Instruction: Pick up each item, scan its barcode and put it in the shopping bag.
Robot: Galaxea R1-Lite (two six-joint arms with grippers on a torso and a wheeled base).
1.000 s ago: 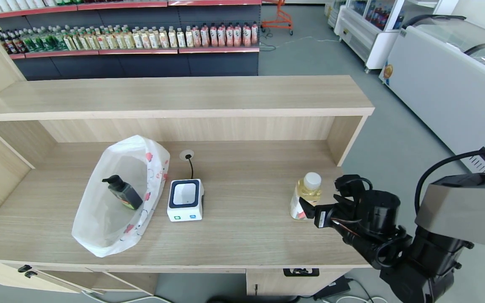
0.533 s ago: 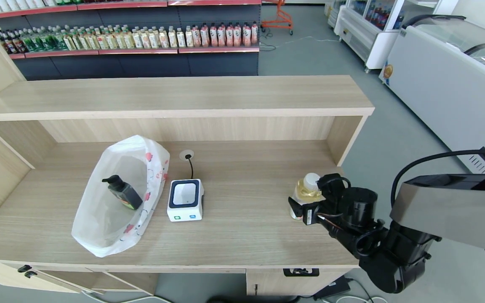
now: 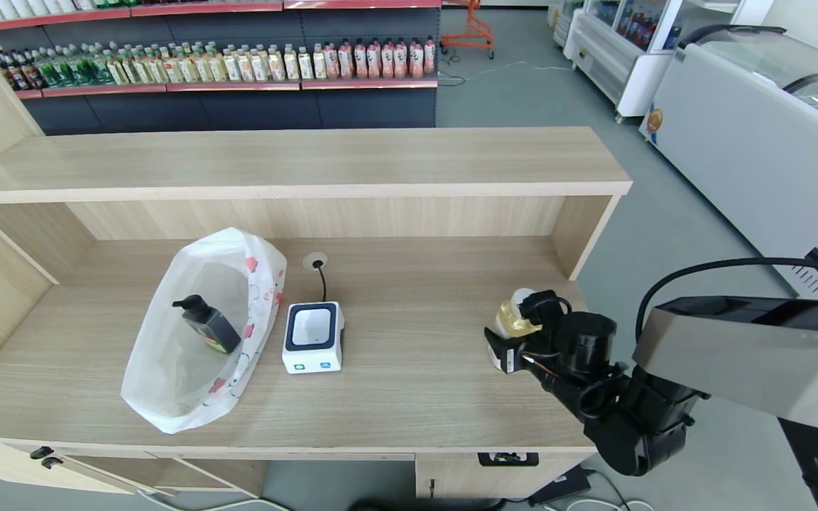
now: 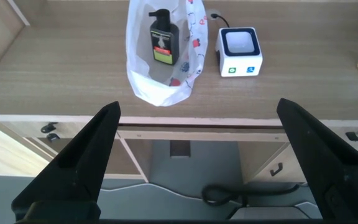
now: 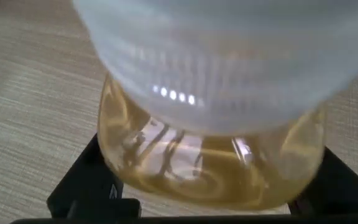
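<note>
Right gripper sits at the bottle; clamping cannot be confirmed. Risk: an off-centre squeeze could tip it onto the counter.

- The bottle takes up the gap between the spread right fingers.
- To the left of these fingers, an open stretch of counter gives passage up to the scanner.
- Beyond the scanner stands the shopping bag, mouth gaping, with a pump bottle inside.
- Forward of the right fingers, the back wall and side panel close off the space.
- The left fingers are spread with a free gap between them. The counter's front edge is ahead.
</note>
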